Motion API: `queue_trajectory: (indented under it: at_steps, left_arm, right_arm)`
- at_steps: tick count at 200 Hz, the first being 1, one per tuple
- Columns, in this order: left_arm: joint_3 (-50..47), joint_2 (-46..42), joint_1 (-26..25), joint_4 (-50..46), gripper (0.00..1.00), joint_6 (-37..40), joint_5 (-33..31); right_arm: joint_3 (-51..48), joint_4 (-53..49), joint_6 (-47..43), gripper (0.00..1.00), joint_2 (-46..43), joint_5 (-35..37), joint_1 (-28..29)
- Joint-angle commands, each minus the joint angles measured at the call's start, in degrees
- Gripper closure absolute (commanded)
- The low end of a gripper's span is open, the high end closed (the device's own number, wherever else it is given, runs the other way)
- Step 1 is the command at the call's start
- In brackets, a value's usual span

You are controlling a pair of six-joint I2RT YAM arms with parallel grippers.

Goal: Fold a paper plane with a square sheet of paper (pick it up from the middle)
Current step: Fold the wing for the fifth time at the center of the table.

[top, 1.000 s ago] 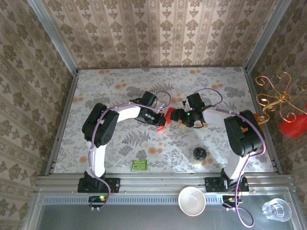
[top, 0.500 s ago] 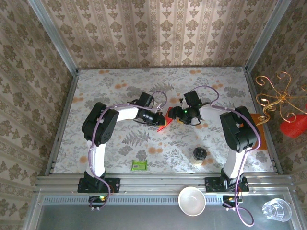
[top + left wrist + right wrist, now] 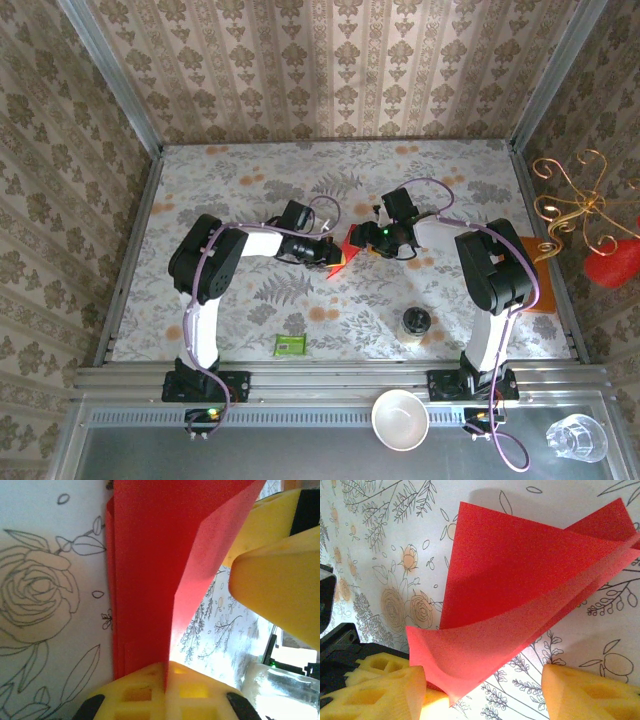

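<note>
Your left gripper (image 3: 165,677) is pinched tight on the folded red paper (image 3: 520,570), in the middle of the table (image 3: 220,190). Your right gripper (image 3: 485,690) is open, and the paper's loose flap sits right between its 2 fingers (image 3: 380,685).

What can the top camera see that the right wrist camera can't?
The top view takes in both arms, the small green packet, the small jar and the round white cup. The right wrist view gets close. It shows the right gripper with its yellow fingers apart, and the folded layers of the thin bright red paper sheet fanning open. Both show that red sheet over the flowery table.
</note>
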Motion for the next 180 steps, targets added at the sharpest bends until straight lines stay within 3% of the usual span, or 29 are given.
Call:
queue_trajectory:
  at_steps: [1, 76, 125, 180]
  left_arm:
    - [-1.82, -0.44, 0.55, 2.71, 1.0, -2.14, -0.45]
    - [-2.27, -0.73, 0.56, 0.66, 0.97, -0.9, -1.82]
    - [-2.34, -2.26, 0.56, -0.41, 0.87, -0.45, -2.37]
    - [-2.77, -5.01, 0.56, -1.99, 0.79, -0.1, -3.14]
  right_arm:
    - [0.56, -0.19, -1.94, 0.35, 1.58, -0.25, 0.29]
    - [5.91, -9.8, -1.96, 0.38, 6.84, 9.33, 2.31]
    - [10.24, -16.07, -0.66, 0.36, 10.35, 14.44, 3.7]
    - [11.9, -18.18, -0.11, 0.37, 12.2, 15.43, 3.81]
